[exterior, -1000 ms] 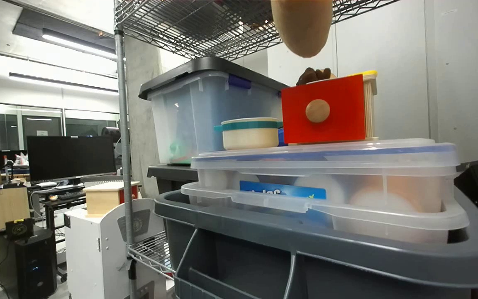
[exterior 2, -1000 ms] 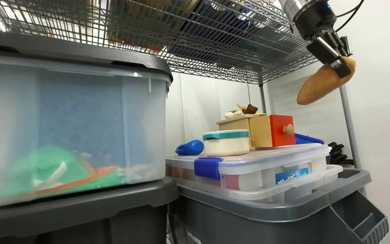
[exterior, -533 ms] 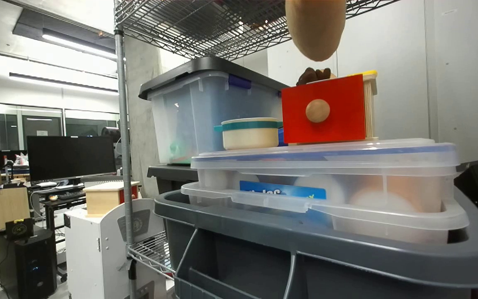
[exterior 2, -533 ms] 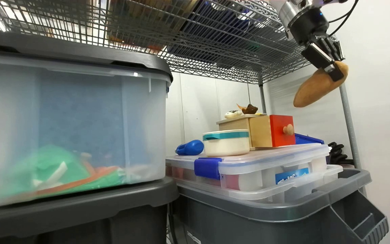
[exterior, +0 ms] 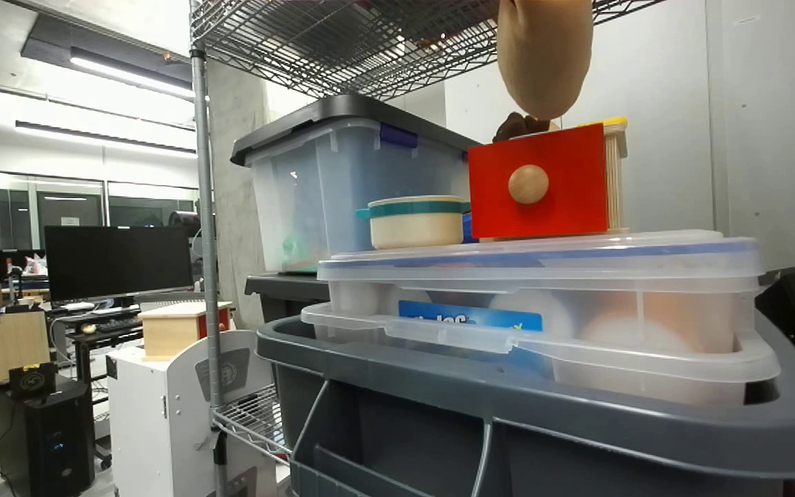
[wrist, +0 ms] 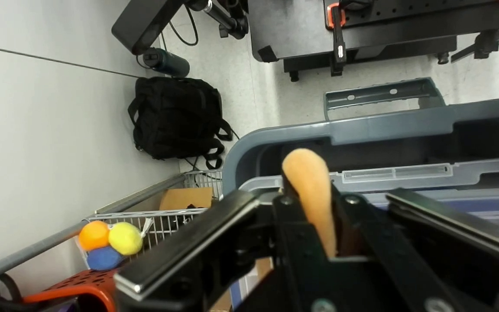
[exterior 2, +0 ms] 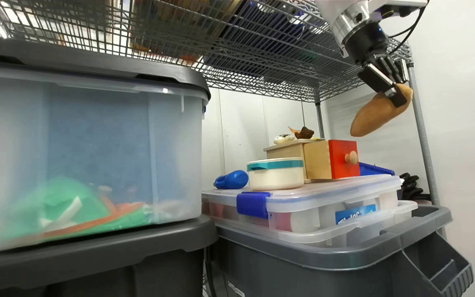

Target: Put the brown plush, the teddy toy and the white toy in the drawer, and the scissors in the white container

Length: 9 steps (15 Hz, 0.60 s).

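My gripper point(exterior 2: 399, 93) is shut on the long tan brown plush point(exterior 2: 369, 119), which slants down and out from the black fingers. In the wrist view the plush point(wrist: 308, 173) sticks out between the fingertips. It hangs above and apart from the red-fronted drawer point(exterior 2: 337, 159), which is pulled partly out of its pale wooden casing point(exterior 2: 285, 152). On top of the casing lie the dark brown teddy toy point(exterior 2: 304, 133) and the white toy point(exterior 2: 283, 139). The white container point(exterior 2: 276, 176), round with a teal rim, stands beside the casing. I cannot make out the scissors.
An orange pointed thing point(exterior 2: 293, 130) lies by the teddy toy. A blue object point(exterior 2: 232, 180) sits beside the white container. All stand on a clear lidded bin point(exterior 2: 344, 187) over a grey tub point(exterior 2: 303, 264). A wire shelf point(exterior 2: 262, 45) hangs overhead.
The gripper, with the plush held in it, has come down and closer to the drawer; the plush's lower end drops toward the casing top. The other objects stay put.
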Motion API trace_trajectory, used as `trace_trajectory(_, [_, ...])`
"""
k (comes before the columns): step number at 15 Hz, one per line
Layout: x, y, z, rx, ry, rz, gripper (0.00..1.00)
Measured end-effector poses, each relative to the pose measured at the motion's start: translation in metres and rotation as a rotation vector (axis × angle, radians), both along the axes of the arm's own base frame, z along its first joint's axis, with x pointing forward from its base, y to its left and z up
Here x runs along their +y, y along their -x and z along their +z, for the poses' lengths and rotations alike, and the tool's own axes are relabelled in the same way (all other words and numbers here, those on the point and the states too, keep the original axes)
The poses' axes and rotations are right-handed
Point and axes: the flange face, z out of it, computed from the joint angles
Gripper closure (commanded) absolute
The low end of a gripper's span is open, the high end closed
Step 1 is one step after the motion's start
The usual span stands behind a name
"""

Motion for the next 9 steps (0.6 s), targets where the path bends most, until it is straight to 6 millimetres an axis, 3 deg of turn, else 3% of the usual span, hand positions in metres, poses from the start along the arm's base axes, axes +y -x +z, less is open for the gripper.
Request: trace_trajectory(9, [-0.001,-0.016,-0.006,0.003,0.004,0.001,0.97])
